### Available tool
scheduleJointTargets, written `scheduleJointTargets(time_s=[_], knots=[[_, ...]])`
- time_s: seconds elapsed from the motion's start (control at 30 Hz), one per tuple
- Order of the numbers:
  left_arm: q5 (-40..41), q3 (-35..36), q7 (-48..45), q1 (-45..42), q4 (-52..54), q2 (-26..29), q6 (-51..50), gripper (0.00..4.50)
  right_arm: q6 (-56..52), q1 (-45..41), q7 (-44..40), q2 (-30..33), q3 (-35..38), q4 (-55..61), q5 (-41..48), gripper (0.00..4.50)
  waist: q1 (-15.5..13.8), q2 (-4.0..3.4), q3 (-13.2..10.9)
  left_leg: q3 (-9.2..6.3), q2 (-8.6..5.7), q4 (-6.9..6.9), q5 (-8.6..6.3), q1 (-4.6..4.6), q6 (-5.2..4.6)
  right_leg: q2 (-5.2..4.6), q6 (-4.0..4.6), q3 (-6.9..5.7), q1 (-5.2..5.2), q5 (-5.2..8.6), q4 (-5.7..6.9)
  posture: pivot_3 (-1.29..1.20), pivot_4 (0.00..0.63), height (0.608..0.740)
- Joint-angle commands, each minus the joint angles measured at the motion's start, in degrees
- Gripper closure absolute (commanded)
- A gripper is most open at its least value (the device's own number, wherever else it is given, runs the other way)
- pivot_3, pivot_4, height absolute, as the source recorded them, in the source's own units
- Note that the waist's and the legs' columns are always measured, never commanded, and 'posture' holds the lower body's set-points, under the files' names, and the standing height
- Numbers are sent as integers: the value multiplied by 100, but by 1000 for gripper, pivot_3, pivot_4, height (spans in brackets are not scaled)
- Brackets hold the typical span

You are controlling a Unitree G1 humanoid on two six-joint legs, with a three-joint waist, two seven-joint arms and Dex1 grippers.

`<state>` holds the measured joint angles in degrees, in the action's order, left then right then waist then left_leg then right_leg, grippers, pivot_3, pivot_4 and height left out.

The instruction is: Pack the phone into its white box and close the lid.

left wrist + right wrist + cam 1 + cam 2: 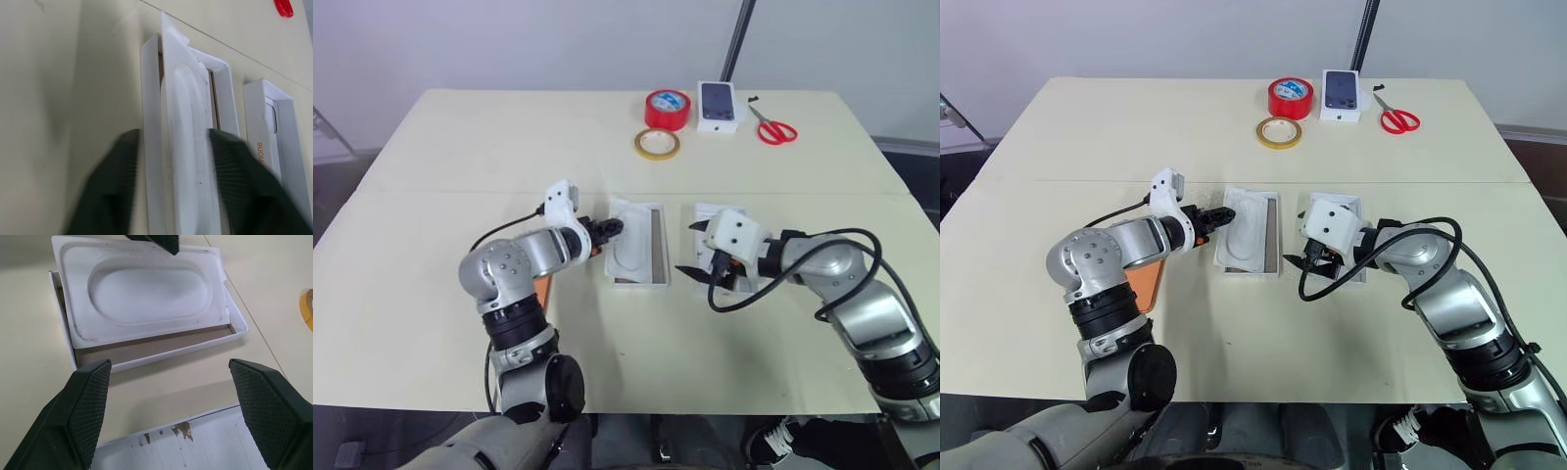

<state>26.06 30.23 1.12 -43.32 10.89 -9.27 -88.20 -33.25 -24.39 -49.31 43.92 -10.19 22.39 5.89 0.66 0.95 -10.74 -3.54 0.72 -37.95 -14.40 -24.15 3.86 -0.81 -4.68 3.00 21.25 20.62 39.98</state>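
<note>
The white box [1252, 245] is a shallow cardboard tray on the matte cream table [1234, 127], with a brown floor and a smooth moulded white insert [142, 289] with an oval recess lying tilted in it. The left gripper [171, 161] stands open, its ribbed black fingers either side of the insert. The right gripper [168, 396] is open too, above the plain white lid [195, 445]. The orange phone [1144, 279] lies flat under the left arm.
</note>
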Motion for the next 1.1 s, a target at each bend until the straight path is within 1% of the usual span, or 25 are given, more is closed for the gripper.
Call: scheduleJointTargets(time_s=[0.03, 0.1, 0.2, 0.23, 0.3, 0.37, 0.4, 0.47, 0.53, 0.57, 0.67, 0.73, 0.8, 0.87, 0.93, 1.1], knots=[[288, 88, -157, -52, 225, -311, -18, 21, 66, -60, 66, 15, 135, 205, -4, 454, 0, 0, 0, 0, 0, 0, 0, 0, 0, 0, 0, 0, 0, 0, 0, 0, 150, 740], [438, 253, -263, -135, 322, -180, -70, 21, -36, -168, 118, -53, 75, 161, -22, 454, 3, 0, 0, 0, 0, 0, 0, 0, 0, 0, 0, 0, 0, 0, 0, 0, 150, 740], [586, 364, -397, -187, 399, 65, -85, 0, -206, -306, 204, -164, 2, 94, -25, 1349, 8, 0, 0, 0, 2, 0, 0, 0, 1, 2, 0, 0, 1, 0, 0, 0, 150, 740], [622, 368, -455, -177, 412, 179, -63, 0, -311, -369, 261, -225, -22, 61, -26, 1845, 11, 0, 0, 0, 2, 1, 0, 0, 1, 2, 0, 0, 1, 0, 0, 0, 150, 740], [669, 193, -671, -38, 462, 590, 92, 0, -581, -545, 423, -418, -100, -31, -56, 2891, 34, 0, 0, 0, 2, 1, 1, 0, 1, 3, 0, 1, 3, 0, 1, 0, 150, 740], [589, -355, -1042, 288, 524, 1277, 436, 0, -801, -722, 559, -624, -238, -99, -105, 4018, 63, -1, 1, 1, 5, 5, 2, 1, 3, 5, 0, 2, 6, 0, 3, 0, 150, 740], [497, -754, -1331, 524, 585, 1740, 751, 0, -911, -808, 627, -745, -331, -122, -127, 4454, 71, -4, 2, 2, 8, 9, 3, 3, 6, 8, 0, 4, 9, 0, 4, 0, 150, 740], [278, -1482, -1957, 981, 689, 2612, 1555, 0, -1096, -961, 758, -979, -517, -176, -185, 4454, 83, -5, 2, 3, 10, 17, 5, 7, 9, 8, 1, 6, 11, 0, 3, 0, 150, 740], [53, -1969, -2617, 1399, 682, 3378, 2433, 0, -1269, -1127, 913, -1225, -712, -294, -267, 4454, 68, -5, 2, 5, 8, 29, 10, 9, 18, 5, 2, 8, 15, -1, 3, 0, 150, 740], [-19, -2093, -2960, 1596, 658, 3673, 2884, 0, -1329, -1222, 993, -1362, -803, -398, -315, 4454, 53, -6, 2, 5, 8, 29, 11, 9, 19, 4, 3, 8, 16, -1, 3, 0, 150, 740], [-162, -2300, -3819, 2098, 590, 4333, 3957, 0, -1496, -1519, 1249, -1814, -987, -812, -419, 4454, 17, -6, 1, 3, 3, 30, 11, 9, 20, -4, 4, 6, 16, -1, 1, 0, 150, 740], [-236, -2396, -4137, 2295, 517, 4584, 4405, 0, -1530, -1648, 1359, -1987, -1090, -1027, -504, 4454, -5, -6, 1, 3, -1, 31, 10, 8, 18, -8, 5, 5, 16, 0, 0, 0, 150, 740], [-282, -2428, -4522, 2560, 480, 4868, 4798, 0, -1573, -1819, 1558, -2297, -1176, -1408, -587, 4454, 11, -5, 2, 0, -3, 33, 7, 8, 12, -12, 5, 4, 15, 0, -1, 0, 150, 740], [-191, -2359, -4775, 2742, 517, 5002, 5027, 0, -1518, -1918, 1694, -2449, -1350, -1717, -771, 4454, 27, -6, 2, 3, -3, 39, 2, 9, 2, -11, 5, 4, 18, 0, -1, 0, 150, 740], [-43, -2266, -4890, 2819, 567, 5024, 5066, 0, -1529, -1943, 1731, -2485, -1455, -1854, -879, 4454, 23, -6, 2, 2, -3, 44, -3, 9, -7, -10, 5, 3, 21, 0, 0, 0, 150, 740], [129, -2178, -5178, 3154, 868, 5180, 5201, 0, -1522, -1893, 1676, -2288, -1773, -1859, -1220, 4454, 54, -7, 1, 3, -2, 50, -4, 8, -10, -10, 5, 3, 25, 0, 0, 0, 150, 740]])
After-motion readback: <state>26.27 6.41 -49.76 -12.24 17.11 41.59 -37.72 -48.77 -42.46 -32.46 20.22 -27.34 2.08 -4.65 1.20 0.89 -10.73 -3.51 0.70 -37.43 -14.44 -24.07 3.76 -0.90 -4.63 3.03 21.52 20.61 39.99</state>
